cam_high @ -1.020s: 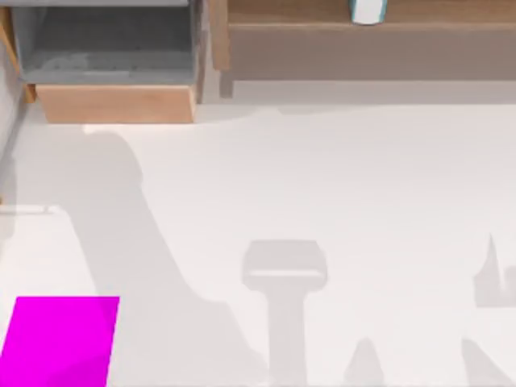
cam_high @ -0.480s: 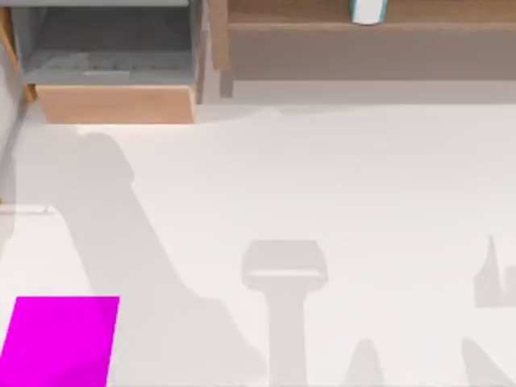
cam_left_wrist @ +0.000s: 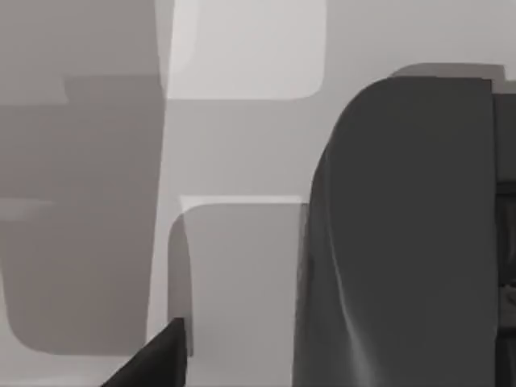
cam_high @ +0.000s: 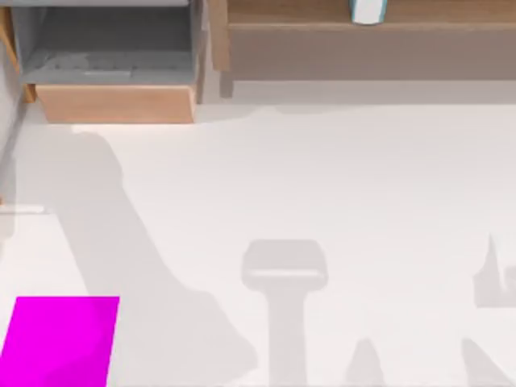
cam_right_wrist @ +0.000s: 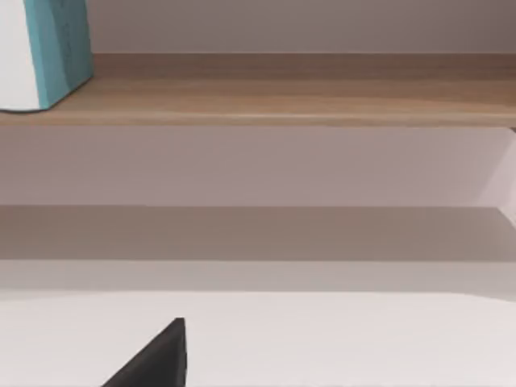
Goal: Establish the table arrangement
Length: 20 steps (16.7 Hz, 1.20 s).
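The table point(cam_high: 339, 185) lies bare before the drawer unit point(cam_high: 113, 72); our arm's shadow beside that unit has crept leftward, so setup has barely begun; jaw states: cannot tell.

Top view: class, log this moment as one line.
table bare | magenta patch front left | drawer unit open | shelf holds teal-white carton

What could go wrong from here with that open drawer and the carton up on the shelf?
The drawer unit stands open at the table's far left, so an arm sweeping there might clip its front. The teal-and-white carton sits near the wooden shelf's edge; a reach could topple it.
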{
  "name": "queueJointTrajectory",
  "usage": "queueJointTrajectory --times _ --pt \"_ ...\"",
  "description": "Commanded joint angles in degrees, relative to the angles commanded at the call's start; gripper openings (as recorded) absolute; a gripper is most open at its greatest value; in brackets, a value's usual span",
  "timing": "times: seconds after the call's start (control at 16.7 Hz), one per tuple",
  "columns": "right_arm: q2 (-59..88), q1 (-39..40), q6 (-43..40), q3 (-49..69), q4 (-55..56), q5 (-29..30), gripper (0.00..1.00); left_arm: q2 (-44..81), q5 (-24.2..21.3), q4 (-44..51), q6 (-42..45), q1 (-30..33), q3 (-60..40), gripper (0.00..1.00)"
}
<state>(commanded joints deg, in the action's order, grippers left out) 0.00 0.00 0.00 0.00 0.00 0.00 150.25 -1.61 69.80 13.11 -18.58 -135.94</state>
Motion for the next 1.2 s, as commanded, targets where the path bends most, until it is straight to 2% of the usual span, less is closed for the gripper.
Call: queueJointTrajectory --times 0.06,0.84,1.2 --pt "0.0 0.0 0.0 0.0 0.0 0.0 1.0 0.0 0.0 0.0 0.0 0.0 0.0 1.0" --pt "0.0 0.0 0.0 0.0 0.0 0.0 1.0 0.0 0.0 0.0 0.0 0.0 0.0 0.02" --pt "0.0 0.0 0.0 0.0 0.0 0.0 1.0 0.0 0.0 0.0 0.0 0.0 0.0 0.0"
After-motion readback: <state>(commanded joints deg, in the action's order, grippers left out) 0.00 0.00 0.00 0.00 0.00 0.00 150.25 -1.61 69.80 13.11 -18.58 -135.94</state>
